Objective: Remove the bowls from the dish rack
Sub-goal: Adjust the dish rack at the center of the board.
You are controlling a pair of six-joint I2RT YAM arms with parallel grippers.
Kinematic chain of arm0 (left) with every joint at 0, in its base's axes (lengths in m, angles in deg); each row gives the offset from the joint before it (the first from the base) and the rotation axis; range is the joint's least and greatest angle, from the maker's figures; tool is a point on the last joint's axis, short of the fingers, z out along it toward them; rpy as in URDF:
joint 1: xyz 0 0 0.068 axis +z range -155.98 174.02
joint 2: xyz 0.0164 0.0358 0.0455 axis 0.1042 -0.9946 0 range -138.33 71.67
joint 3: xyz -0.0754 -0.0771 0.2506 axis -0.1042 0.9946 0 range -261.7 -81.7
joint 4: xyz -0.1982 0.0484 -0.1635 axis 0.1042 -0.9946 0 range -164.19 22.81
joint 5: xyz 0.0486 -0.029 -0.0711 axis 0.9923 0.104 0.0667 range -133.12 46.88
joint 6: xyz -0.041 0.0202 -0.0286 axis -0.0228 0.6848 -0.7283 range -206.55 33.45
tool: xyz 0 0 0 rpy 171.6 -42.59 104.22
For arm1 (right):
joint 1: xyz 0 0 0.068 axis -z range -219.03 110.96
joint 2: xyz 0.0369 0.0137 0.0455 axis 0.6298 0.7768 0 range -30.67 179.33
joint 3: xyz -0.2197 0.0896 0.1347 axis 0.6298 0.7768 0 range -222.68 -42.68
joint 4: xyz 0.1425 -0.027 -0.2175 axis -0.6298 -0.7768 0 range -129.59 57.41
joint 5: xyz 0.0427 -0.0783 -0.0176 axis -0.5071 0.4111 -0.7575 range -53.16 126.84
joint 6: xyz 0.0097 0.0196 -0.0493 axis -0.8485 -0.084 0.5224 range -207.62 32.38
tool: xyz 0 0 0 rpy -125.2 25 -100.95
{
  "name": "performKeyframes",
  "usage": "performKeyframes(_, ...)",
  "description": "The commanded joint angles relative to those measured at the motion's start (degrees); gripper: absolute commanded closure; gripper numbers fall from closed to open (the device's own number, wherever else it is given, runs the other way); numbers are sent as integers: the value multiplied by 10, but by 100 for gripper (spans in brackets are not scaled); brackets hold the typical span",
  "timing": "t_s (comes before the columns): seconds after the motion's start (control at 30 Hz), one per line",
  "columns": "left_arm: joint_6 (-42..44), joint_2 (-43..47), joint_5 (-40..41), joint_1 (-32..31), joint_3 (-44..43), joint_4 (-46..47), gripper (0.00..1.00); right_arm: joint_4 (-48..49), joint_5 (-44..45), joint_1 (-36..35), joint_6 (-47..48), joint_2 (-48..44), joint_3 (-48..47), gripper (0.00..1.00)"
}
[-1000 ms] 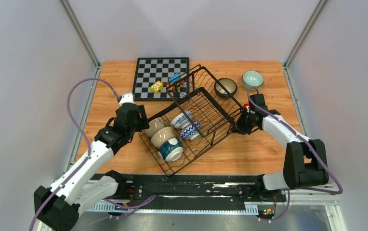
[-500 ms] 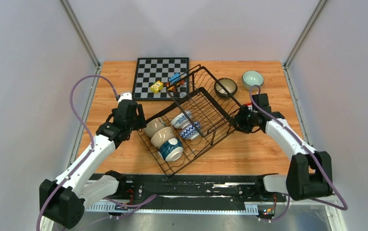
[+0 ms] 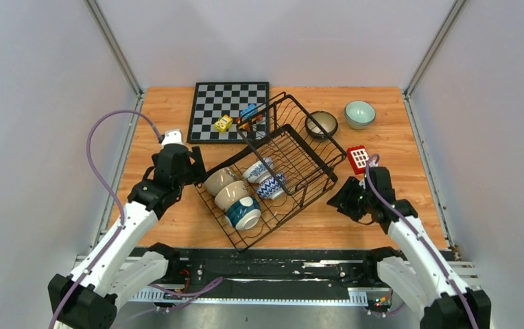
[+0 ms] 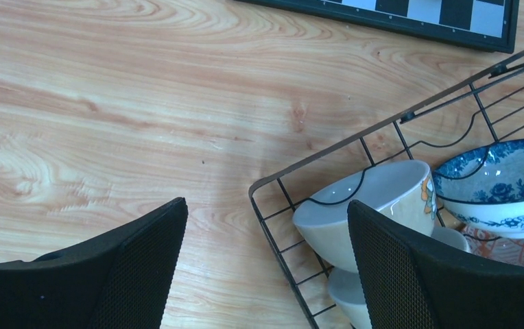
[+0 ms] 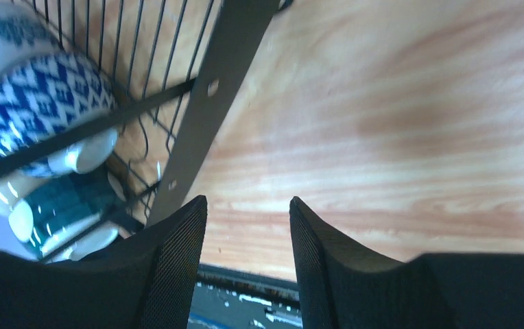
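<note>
The black wire dish rack (image 3: 293,157) lies askew mid-table. Several bowls lie tipped in its near-left end: two beige (image 3: 219,181), a teal-banded one (image 3: 244,212), a blue floral one (image 3: 258,169) and a blue-and-white patterned one (image 3: 271,185). A dark speckled bowl (image 3: 322,124) and a mint green bowl (image 3: 359,113) stand on the table behind the rack. My left gripper (image 4: 266,204) is open, straddling the rack's left corner (image 4: 328,154) with one finger beside the beige bowl (image 4: 376,205). My right gripper (image 5: 247,202) is open and holds nothing, just off the rack's right side (image 5: 218,82).
A chessboard (image 3: 230,110) with small toy blocks (image 3: 223,123) lies at the back left, touching the rack. A red block (image 3: 357,158) sits by the rack's right corner. The table's near edge and the black rail show just below my right fingers.
My right gripper has opened and drawn back from the rack's right edge toward the near side, uncovering the red block. My left gripper has opened wider. The rack and bowls stayed put.
</note>
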Motion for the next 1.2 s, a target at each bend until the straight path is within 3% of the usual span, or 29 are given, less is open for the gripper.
performKeyframes(0.0,-16,37,-15,3,34,5,11,-35,35,-84,-86,-83,35,47)
performKeyframes(0.3,-60,99,-51,4,86,3,9,17,249,-329,-267,-108,79,45)
performKeyframes(0.5,-80,146,-69,3,121,0,9,77,339,-344,-303,-98,77,45)
performKeyframes(0.63,-98,179,-91,3,133,-3,9,80,359,-344,-183,-122,47,43)
performKeyframes(0.77,-127,195,-107,3,137,-6,9,124,347,-350,-40,-185,81,45)
performKeyframes(0.97,-198,186,-66,3,146,-33,9,201,285,-352,57,-336,166,48)
performKeyframes(1.07,-222,180,-60,3,145,-38,8,252,245,-375,126,-351,181,46)
performKeyframes(1.17,-234,179,-70,3,143,-33,8,265,290,-427,183,-348,185,43)
